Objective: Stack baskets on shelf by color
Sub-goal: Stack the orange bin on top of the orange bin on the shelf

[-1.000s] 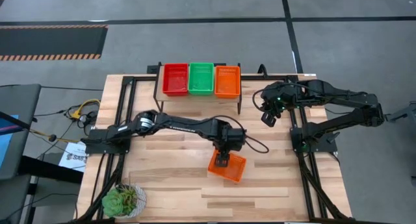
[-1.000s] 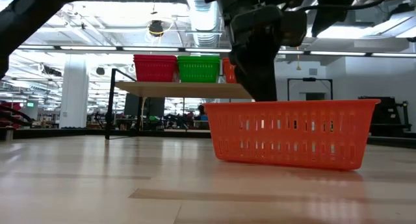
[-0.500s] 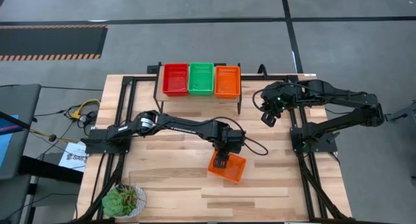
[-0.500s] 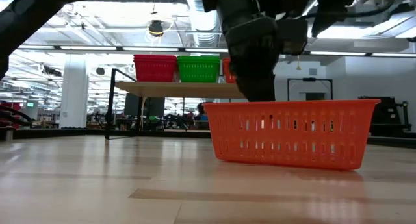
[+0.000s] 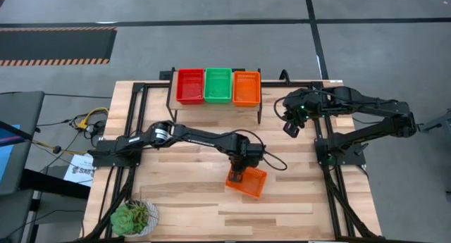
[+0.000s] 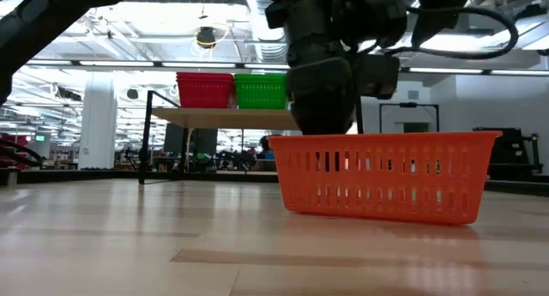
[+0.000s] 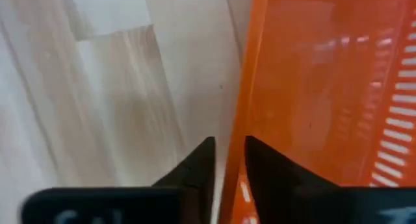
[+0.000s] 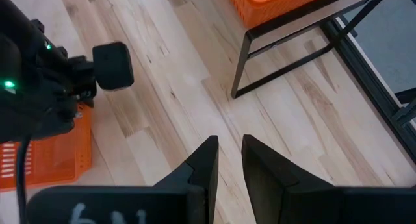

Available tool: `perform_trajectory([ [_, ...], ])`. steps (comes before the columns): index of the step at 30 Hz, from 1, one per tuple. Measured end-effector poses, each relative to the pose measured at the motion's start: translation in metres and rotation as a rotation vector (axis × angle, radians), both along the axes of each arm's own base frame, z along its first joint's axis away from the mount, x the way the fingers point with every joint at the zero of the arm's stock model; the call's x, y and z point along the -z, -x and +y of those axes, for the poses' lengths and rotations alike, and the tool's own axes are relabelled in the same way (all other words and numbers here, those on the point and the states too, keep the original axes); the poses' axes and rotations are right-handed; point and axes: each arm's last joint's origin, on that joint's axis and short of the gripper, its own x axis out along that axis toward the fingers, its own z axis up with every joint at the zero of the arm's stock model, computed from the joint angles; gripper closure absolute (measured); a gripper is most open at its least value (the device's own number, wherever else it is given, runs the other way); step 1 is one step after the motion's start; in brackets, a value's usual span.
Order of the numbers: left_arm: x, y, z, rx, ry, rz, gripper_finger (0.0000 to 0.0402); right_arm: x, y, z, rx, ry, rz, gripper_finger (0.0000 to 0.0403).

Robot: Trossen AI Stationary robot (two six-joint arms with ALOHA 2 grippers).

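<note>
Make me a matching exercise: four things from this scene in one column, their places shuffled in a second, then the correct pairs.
Things
1. red basket
2. green basket
3. potted plant
4. left gripper

Places
A. near corner of the table, on the left arm's side
B. middle of the shelf
C. astride the wall of the orange basket on the table
D. end of the shelf on the left arm's side

Pairs: 1-D, 2-B, 3-A, 4-C
</note>
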Motion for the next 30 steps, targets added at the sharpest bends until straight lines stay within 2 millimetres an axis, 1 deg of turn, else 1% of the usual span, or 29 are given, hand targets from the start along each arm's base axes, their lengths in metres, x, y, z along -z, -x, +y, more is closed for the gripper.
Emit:
perform_trajectory([
  [4, -0.001, 0.0, 0.001, -0.007, 0.008, 0.007, 0.0386, 0.0, 0.0, 0.0, 0.0, 0.0, -0.002, 0.031],
  [5, -0.001, 0.001, 0.002, -0.019, 0.01, 0.011, 0.0393, 0.0, 0.0, 0.0, 0.0, 0.0, -0.002, 0.031],
  [7, -0.004, 0.0, 0.004, -0.047, 0.01, 0.01, 0.0396, 0.0, 0.0, 0.0, 0.0, 0.0, -0.002, 0.031],
  [11, -0.02, -0.002, 0.006, -0.109, -0.009, -0.007, 0.0401, 0.0, 0.0, 0.0, 0.0, 0.0, -0.003, 0.031],
  [13, -0.028, -0.002, 0.007, -0.169, -0.018, -0.008, 0.0401, 0.0, 0.0, 0.0, 0.0, 0.0, -0.004, 0.031],
  [17, -0.051, 0.002, 0.01, -0.322, -0.008, 0.018, 0.0401, -0.001, 0.001, 0.0, 0.0, 0.001, -0.006, 0.031],
  [21, -0.079, 0.011, 0.01, -0.44, 0.012, 0.042, 0.0401, -0.003, 0.004, 0.001, 0.0, 0.003, -0.02, 0.031],
  [26, -0.109, 0.038, 0.014, -0.624, 0.009, 0.111, 0.0401, -0.009, 0.016, 0.002, 0.003, 0.009, -0.061, 0.031],
  [30, -0.142, 0.058, 0.019, -0.754, 0.028, 0.072, 0.0402, -0.015, 0.026, 0.003, 0.008, 0.015, -0.102, 0.031],
])
